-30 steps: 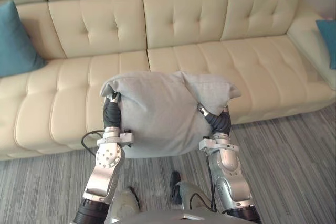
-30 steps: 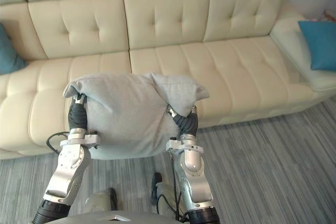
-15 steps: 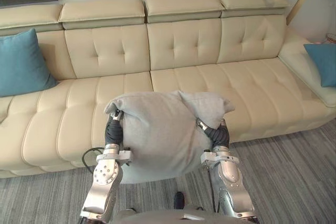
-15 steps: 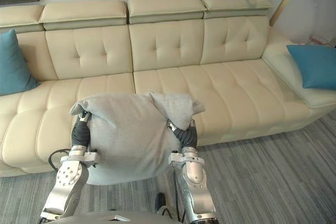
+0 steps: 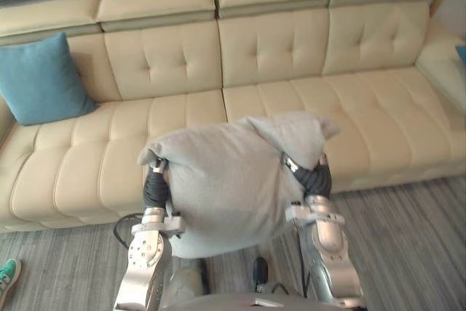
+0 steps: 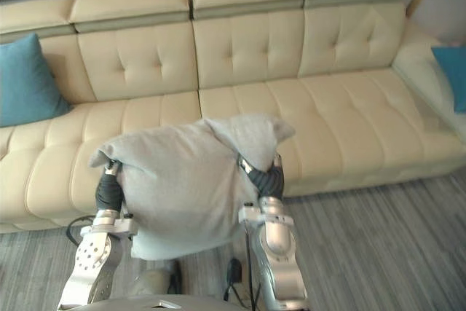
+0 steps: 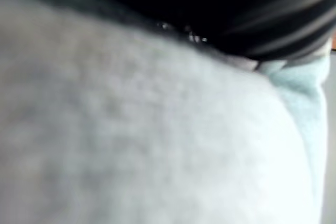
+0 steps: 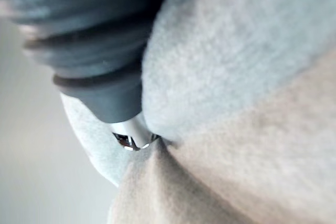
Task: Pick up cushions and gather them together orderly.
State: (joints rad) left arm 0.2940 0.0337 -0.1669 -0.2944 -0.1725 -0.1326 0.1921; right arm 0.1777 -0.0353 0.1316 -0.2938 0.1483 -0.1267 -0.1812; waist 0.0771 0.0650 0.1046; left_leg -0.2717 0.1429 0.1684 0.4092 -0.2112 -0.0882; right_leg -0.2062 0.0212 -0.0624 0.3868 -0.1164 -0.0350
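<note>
I hold a large grey cushion [image 5: 226, 180] up in front of me, over the floor just before the cream sofa [image 5: 291, 41]. My left hand [image 5: 155, 189] is pressed to its left side and my right hand [image 5: 314, 178] to its right side, under a bunched corner. The grey cloth [image 7: 157, 140] lies right against the left wrist camera. In the right wrist view the right hand's dark cover [image 8: 94, 61] sinks into a fold of the cushion [image 8: 247, 51]. A teal cushion [image 5: 42, 79] leans on the sofa's back at the far left. Another teal cushion [image 6: 455, 67] lies at the sofa's right end.
The sofa's long seat [image 5: 182, 118] runs across the view behind the grey cushion. Grey striped carpet [image 5: 408, 238] lies before the sofa on my right. A green shoe [image 5: 6, 276] shows at the floor's lower left edge.
The camera has turned, so the sofa sits further right and more of the left teal cushion shows. The grey cushion stays held between both hands, now slightly higher on its right.
</note>
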